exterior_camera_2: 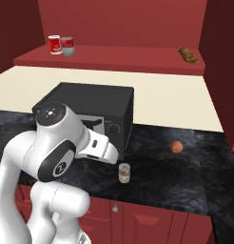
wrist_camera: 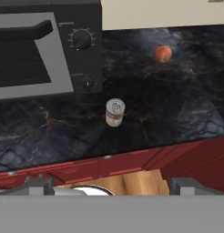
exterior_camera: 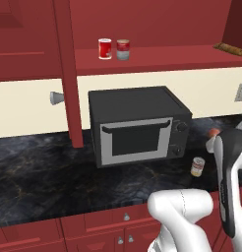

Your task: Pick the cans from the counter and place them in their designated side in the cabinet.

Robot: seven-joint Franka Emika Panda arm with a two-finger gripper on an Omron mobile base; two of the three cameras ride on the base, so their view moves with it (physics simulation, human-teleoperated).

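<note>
The cabinet [exterior_camera: 157, 56], dark red, runs across the far wall above a cream strip, with a tall narrow door panel [exterior_camera: 69, 74] hanging down at its left. Below it the black veined counter [exterior_camera: 44, 177] stretches left to right over red drawers [exterior_camera: 108, 221] with silver knobs. A black microwave [exterior_camera: 135, 123] stands on the counter against the wall, its door shut and two dials on its right side.

The white arm [exterior_camera_2: 57, 157] rises in front of the drawers. In the hand view the gripper [wrist_camera: 111, 184] hangs out past the near edge of the counter, above the drawers; its two fingertips [wrist_camera: 38, 184] stand wide apart with nothing between them.

On the cabinet shelf, left part, two tins stand upright side by side, just about touching: an all-red can [exterior_camera: 105, 48] with a white rim on the left and the red-over-grey can [exterior_camera: 123, 49] on its right. Far right on the same shelf lies a brown oblong thing [exterior_camera_2: 188, 55], too small to make out.

The white-and-red-labelled can [wrist_camera: 115, 112] stands upright on the counter, just in front of the microwave's near right corner and near the counter's front edge, apart from the gripper. A small orange-red ball-like fruit [wrist_camera: 162, 53] sits farther back to the right, well apart from the can.
</note>
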